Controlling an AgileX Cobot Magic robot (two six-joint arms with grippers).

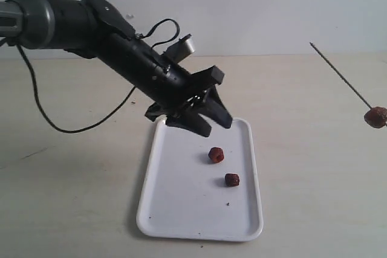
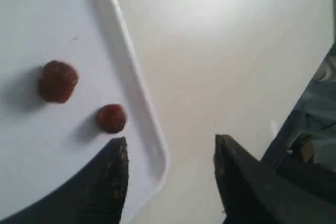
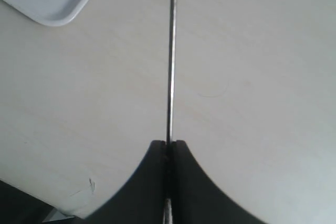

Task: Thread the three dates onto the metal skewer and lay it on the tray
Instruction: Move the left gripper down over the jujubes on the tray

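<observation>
Left hand (image 1: 216, 126) released over tray (image 1: 181, 209); right hand (image 3: 169, 144) clenched on metal skewer (image 1: 341, 77).
Left hand hangs empty, jaws apart, above the tray's far end. A date (image 1: 216, 154) and a second date (image 1: 232, 179) lie apart on the tray. Third date (image 1: 376, 116) sits threaded low on the tilted skewer, clear of the bench (image 1: 72, 197).

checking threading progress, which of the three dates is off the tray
The date at the lower end of the metal skewer, far right; the other two dates lie loose on the tray.
</observation>
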